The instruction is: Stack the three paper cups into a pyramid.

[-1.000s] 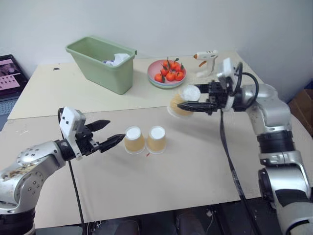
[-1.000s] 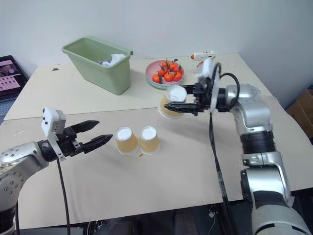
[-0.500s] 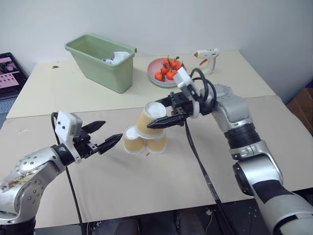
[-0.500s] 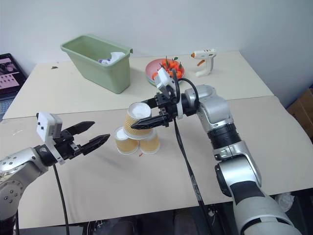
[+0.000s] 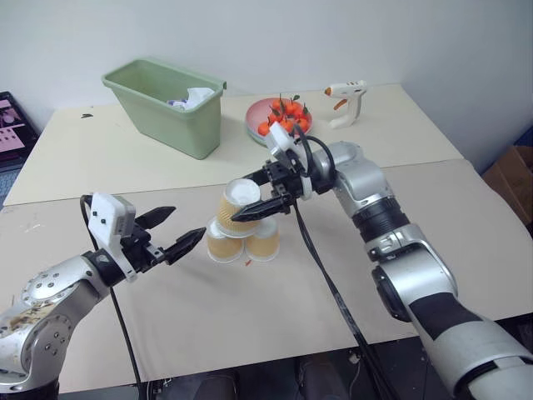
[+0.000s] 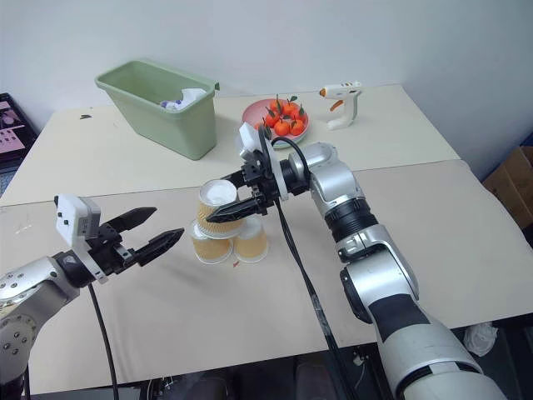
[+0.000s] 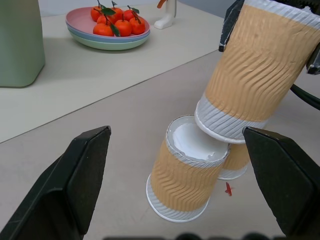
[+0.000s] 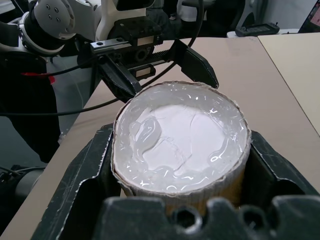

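No readable text, label or number appears on anything.

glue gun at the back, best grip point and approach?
Take the glue gun by its white barrel, fingers across the narrow sides, coming from above. It stands upright on its handle base with the orange nozzle pointing sideways, so the barrel is the exposed part.

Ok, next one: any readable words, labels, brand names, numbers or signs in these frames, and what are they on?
None can be read.
The three paper cups, the green bin and the glue gun show no print.
The screen at the table's left edge shows a pink picture; any writing there is too small to read.
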Controlling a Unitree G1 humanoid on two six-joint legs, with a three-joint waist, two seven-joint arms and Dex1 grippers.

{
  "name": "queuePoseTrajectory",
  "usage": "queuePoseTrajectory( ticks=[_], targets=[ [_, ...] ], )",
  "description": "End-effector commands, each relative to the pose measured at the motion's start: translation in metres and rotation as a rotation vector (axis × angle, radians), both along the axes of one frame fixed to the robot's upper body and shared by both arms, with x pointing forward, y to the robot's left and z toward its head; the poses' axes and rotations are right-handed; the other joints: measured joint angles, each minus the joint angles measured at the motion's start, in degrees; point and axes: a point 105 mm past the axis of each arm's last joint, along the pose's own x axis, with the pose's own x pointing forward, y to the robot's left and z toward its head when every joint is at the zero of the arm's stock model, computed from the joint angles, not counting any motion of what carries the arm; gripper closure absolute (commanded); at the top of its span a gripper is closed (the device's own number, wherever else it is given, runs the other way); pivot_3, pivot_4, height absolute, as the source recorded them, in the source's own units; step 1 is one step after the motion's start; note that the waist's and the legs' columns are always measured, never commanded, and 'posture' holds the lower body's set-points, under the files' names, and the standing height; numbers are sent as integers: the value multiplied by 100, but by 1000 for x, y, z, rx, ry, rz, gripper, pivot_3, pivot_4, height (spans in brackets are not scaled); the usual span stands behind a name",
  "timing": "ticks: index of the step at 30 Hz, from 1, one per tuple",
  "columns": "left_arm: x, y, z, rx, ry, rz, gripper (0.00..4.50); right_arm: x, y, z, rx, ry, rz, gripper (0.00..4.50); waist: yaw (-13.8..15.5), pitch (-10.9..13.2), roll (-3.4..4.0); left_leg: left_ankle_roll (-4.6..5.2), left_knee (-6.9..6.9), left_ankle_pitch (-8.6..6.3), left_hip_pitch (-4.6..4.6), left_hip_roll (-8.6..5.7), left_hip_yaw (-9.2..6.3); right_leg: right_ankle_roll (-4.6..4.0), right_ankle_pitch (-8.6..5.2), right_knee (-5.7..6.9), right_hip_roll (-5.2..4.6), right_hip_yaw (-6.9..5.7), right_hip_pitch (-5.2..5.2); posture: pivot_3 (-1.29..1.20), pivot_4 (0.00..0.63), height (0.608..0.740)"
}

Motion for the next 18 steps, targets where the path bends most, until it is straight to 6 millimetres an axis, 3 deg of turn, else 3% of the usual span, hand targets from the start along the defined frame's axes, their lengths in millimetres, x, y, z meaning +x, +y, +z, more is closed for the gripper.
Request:
queuePoseTrajectory(
  ticks=[1,2,5,18],
  targets=[
    [-5,-4,13,-4,-65,-12,0,0,5,11,22,-44,27,1801,-8,0,0,0,0,0,1,0,0,0,0,1,0,0,0,0,150,725],
    [-5,-4,12,-6,-65,-11,0,2,5,11,25,-40,16,1021,-10,0,0,0,0,0,1,0,0,0,0,2,0,0,0,0,150,725],
    [-4,-5,13,-11,-67,-9,0,7,4,9,17,-52,-15,32,-12,0,1,0,0,0,0,0,0,0,0,3,0,0,0,0,150,725],
    [4,-9,19,-40,-85,-36,0,14,-34,25,51,39,-62,32,-10,0,0,-1,0,0,-1,0,-1,0,0,4,0,0,0,0,150,725]
  ],
)
